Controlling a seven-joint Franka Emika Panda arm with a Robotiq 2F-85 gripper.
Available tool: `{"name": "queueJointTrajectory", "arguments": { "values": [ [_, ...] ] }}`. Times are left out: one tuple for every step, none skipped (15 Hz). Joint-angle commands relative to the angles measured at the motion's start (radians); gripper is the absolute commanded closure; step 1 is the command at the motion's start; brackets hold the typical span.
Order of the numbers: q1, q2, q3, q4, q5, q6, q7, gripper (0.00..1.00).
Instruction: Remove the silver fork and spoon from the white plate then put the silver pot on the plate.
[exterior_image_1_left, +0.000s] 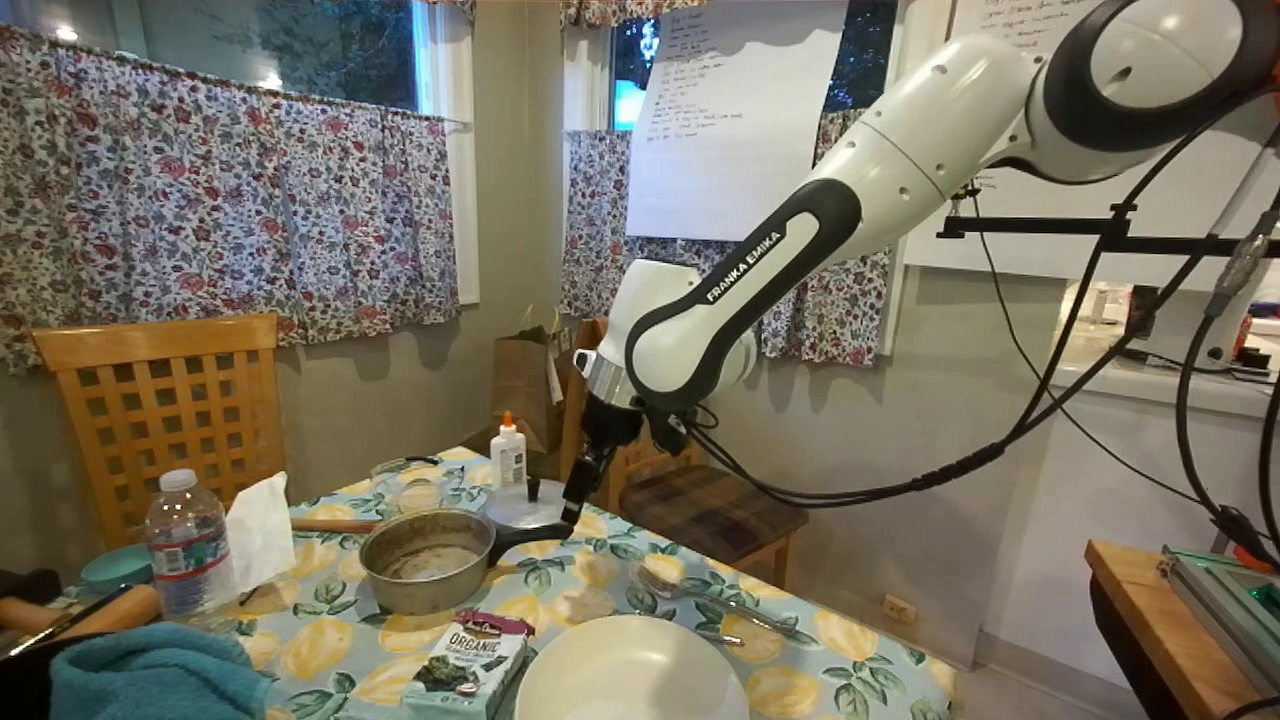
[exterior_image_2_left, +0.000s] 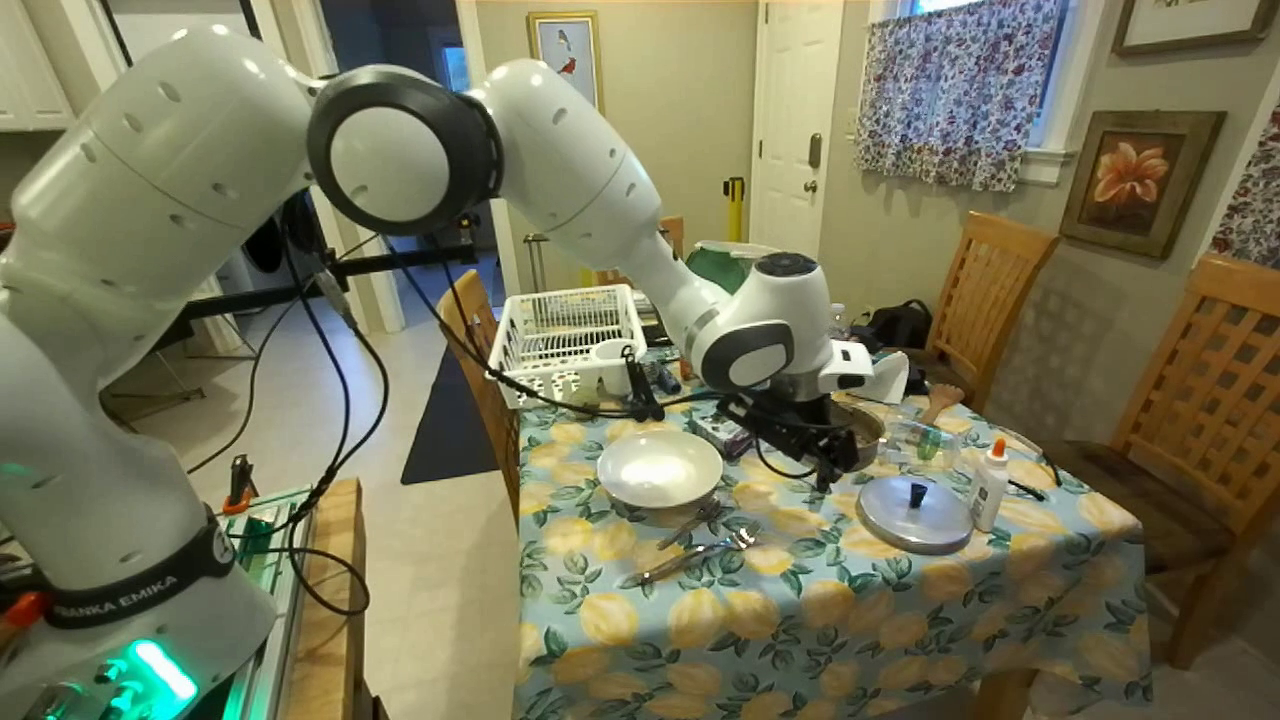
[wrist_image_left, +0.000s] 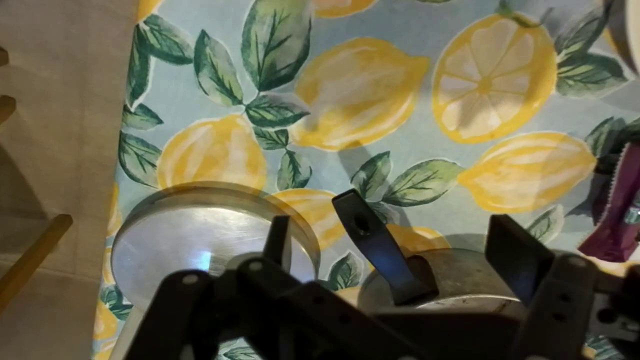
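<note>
The silver pot (exterior_image_1_left: 425, 585) stands upright on the tablecloth, its dark handle (exterior_image_1_left: 530, 535) pointing toward my gripper. In an exterior view the arm partly hides the pot (exterior_image_2_left: 866, 428). My gripper (exterior_image_1_left: 572, 508) points down over the handle end. In the wrist view my gripper (wrist_image_left: 392, 227) is open, with the pot handle (wrist_image_left: 372, 245) between its spread fingers and touching neither visibly. The white plate (exterior_image_1_left: 630, 670) has nothing on it; it also shows in an exterior view (exterior_image_2_left: 660, 468). The silver fork and spoon (exterior_image_2_left: 697, 558) lie on the cloth beside the plate.
A silver lid (exterior_image_2_left: 915, 512) with a dark knob lies close to the pot. A glue bottle (exterior_image_2_left: 990, 485) stands beside it. A seaweed snack pack (exterior_image_1_left: 472, 660) lies between pot and plate. A water bottle (exterior_image_1_left: 188, 545) and a white dish rack (exterior_image_2_left: 568, 340) stand farther off.
</note>
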Motion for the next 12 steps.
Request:
{"name": "queueJointTrajectory", "arguments": {
  "values": [
    [-0.025, 0.096, 0.032, 0.124, -0.018, -0.024, -0.081, 0.00],
    [-0.030, 0.114, 0.043, 0.142, -0.017, -0.023, -0.103, 0.00],
    [-0.034, 0.130, 0.050, 0.159, -0.017, -0.021, -0.122, 0.00],
    [-0.038, 0.146, 0.059, 0.175, -0.018, -0.021, -0.140, 0.00],
    [-0.043, 0.161, 0.070, 0.191, -0.018, -0.014, -0.161, 0.00],
    [-0.048, 0.176, 0.078, 0.210, -0.019, -0.020, -0.179, 0.00],
    [-0.050, 0.189, 0.083, 0.225, -0.020, -0.021, -0.192, 0.00],
    [-0.052, 0.200, 0.089, 0.239, -0.021, -0.024, -0.206, 0.00],
    [-0.053, 0.211, 0.091, 0.253, -0.023, -0.026, -0.218, 0.00],
    [-0.055, 0.222, 0.095, 0.266, -0.024, -0.029, -0.229, 0.03],
    [-0.056, 0.232, 0.099, 0.278, -0.025, -0.032, -0.239, 0.26],
    [-0.057, 0.240, 0.101, 0.289, -0.025, -0.034, -0.248, 0.28]
  ]
}}
